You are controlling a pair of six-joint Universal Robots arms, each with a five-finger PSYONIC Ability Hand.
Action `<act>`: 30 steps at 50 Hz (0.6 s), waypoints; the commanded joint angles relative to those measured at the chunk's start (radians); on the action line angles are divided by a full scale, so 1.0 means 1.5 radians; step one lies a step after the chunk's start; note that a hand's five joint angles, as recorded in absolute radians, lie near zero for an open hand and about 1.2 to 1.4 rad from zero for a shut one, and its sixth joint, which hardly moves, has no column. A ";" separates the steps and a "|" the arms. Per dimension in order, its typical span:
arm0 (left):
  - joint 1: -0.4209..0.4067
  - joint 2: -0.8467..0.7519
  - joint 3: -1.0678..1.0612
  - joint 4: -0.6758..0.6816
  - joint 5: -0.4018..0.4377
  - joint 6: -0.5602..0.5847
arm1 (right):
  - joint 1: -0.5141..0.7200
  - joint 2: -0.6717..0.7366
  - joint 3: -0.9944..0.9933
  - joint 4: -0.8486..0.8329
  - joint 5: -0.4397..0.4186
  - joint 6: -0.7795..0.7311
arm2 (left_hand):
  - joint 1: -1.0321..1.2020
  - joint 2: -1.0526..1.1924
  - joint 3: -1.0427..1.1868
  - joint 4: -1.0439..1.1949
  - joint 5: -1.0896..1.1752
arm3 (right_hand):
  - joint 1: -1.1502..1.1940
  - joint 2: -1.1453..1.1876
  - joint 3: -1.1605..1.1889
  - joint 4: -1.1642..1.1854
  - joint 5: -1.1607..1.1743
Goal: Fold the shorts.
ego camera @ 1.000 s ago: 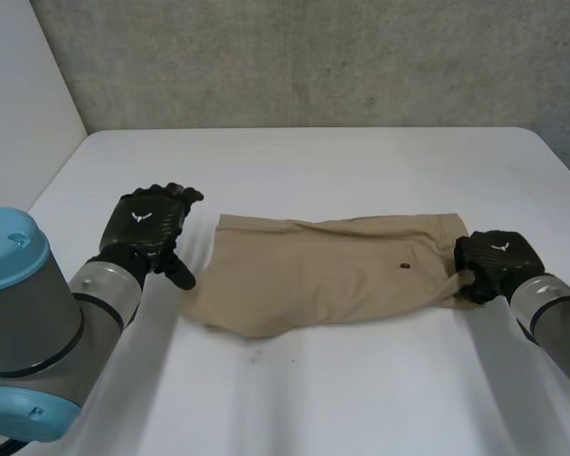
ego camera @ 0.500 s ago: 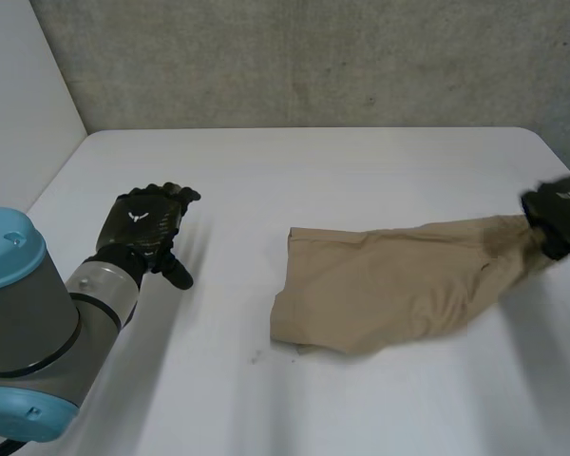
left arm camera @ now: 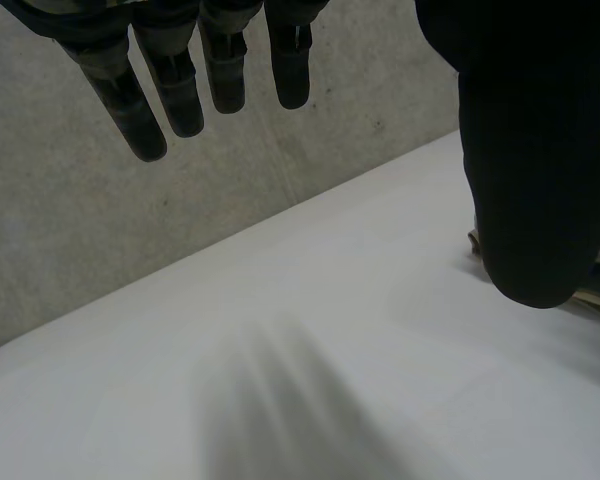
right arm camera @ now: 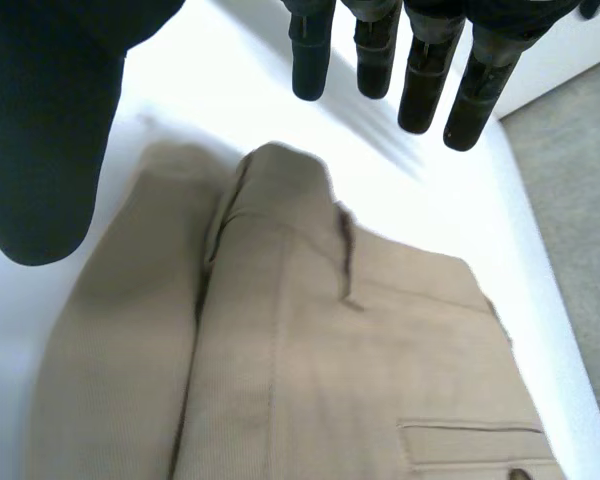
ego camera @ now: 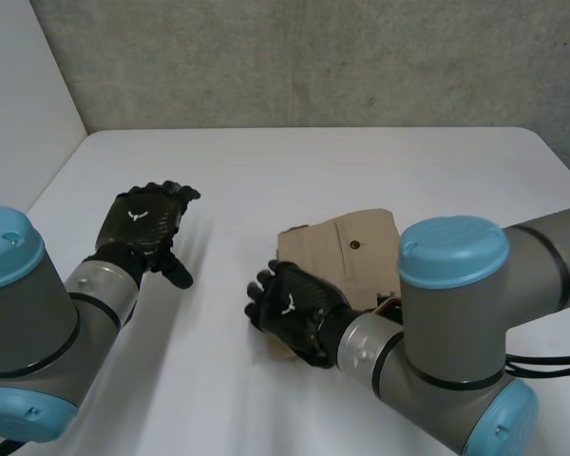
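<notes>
Tan fabric shorts (ego camera: 347,242) look folded; my right hand (ego camera: 290,309) released over their edge, left hand (ego camera: 147,223) slack, well apart. Next, likely: smooth fold.

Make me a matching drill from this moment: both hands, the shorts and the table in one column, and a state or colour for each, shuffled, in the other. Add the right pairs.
Column one:
1. left hand
2. right hand
3. shorts
4. table

Column two:
A. tan, folded over in layers
B. white, with the cloth lying on it
C. open, fingers straight, above the shorts
D. open, over bare table, apart from the shorts

Pairs: 1-D, 2-C, 3-A, 4-B
</notes>
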 commanded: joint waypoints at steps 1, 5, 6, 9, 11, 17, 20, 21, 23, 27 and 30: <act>-0.002 0.003 0.021 0.000 0.003 0.001 | -0.054 -0.102 -0.006 -0.057 0.007 0.248 | -0.033 -0.018 -0.025 -0.016 -0.017 | -0.022 -0.034 -0.032 -0.040 -0.049; -0.020 0.002 0.065 -0.001 0.002 -0.001 | -0.118 -0.164 -0.007 -0.071 0.010 0.434 | -0.029 -0.014 -0.021 -0.012 -0.013 | -0.022 -0.034 -0.032 -0.040 -0.049; -0.039 -0.003 0.090 -0.001 0.002 -0.007 | -0.130 -0.170 -0.008 -0.070 0.011 0.462 | -0.028 -0.012 -0.019 -0.010 -0.011 | -0.022 -0.034 -0.032 -0.040 -0.049; -0.071 -0.014 0.121 -0.002 0.002 -0.017 | -0.175 -0.179 -0.012 -0.064 0.023 0.532 | -0.024 -0.008 -0.015 -0.006 -0.007 | -0.022 -0.034 -0.032 -0.040 -0.049; -0.108 -0.052 0.167 -0.004 0.002 -0.035 | -0.197 -0.171 -0.012 -0.057 0.042 0.539 | -0.020 -0.004 -0.011 -0.002 -0.003 | -0.022 -0.034 -0.032 -0.040 -0.049; -0.187 -0.175 0.298 -0.034 0.004 -0.069 | -0.216 -0.126 -0.019 -0.024 0.119 0.538 | -0.014 0.002 -0.005 0.004 0.003 | -0.022 -0.034 -0.032 -0.040 -0.049; -0.205 -0.244 0.366 -0.060 0.003 -0.070 | -0.230 -0.099 -0.022 -0.013 0.140 0.537 | -0.012 0.004 -0.003 0.006 0.005 | -0.022 -0.034 -0.032 -0.040 -0.049; -0.207 -0.262 0.382 -0.068 0.003 -0.070 | -0.236 -0.093 -0.022 -0.012 0.140 0.538 | -0.012 0.004 -0.003 0.006 0.005 | -0.022 -0.034 -0.032 -0.040 -0.049; -0.210 -0.292 0.410 -0.083 0.003 -0.070 | -0.249 -0.073 -0.022 -0.009 0.129 0.539 | -0.010 0.006 -0.001 0.008 0.007 | -0.022 -0.034 -0.032 -0.040 -0.049; -0.212 -0.356 0.458 -0.121 -0.001 -0.071 | -0.253 -0.036 -0.023 -0.009 0.085 0.532 | -0.004 0.012 0.005 0.014 0.013 | -0.022 -0.034 -0.032 -0.040 -0.049; -0.211 -0.386 0.465 -0.145 -0.017 -0.067 | -0.254 -0.011 -0.022 -0.009 0.049 0.515 | -0.004 0.012 0.005 0.014 0.013 | -0.022 -0.034 -0.032 -0.040 -0.049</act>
